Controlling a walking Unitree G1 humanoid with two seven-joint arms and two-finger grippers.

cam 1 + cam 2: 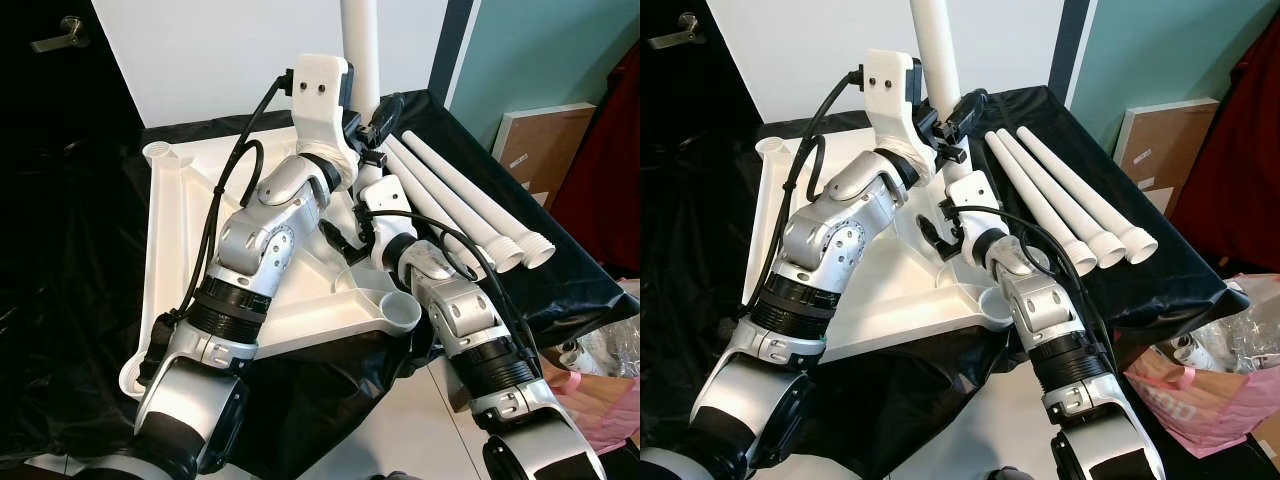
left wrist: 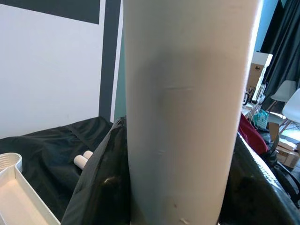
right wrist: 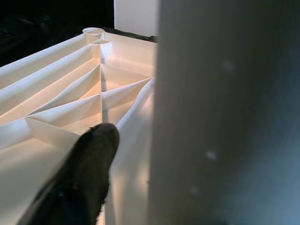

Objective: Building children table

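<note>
On the black-draped work surface (image 1: 60,300) to my left lies the upturned white tabletop (image 1: 175,230), ribbed underneath, with a corner socket (image 1: 402,310) near me. Above it my left gripper (image 1: 372,128) is clamped around the upright white leg (image 1: 360,45); I judge the leg light, stiff and smooth, best held low near its threaded end. My right gripper (image 1: 345,240) sits against the leg's base; I cannot tell its opening. Further right, three spare legs (image 1: 470,215) lie side by side.

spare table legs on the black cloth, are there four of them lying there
No, three spare legs lie side by side on the black cloth, right of the upturned tabletop.
</note>
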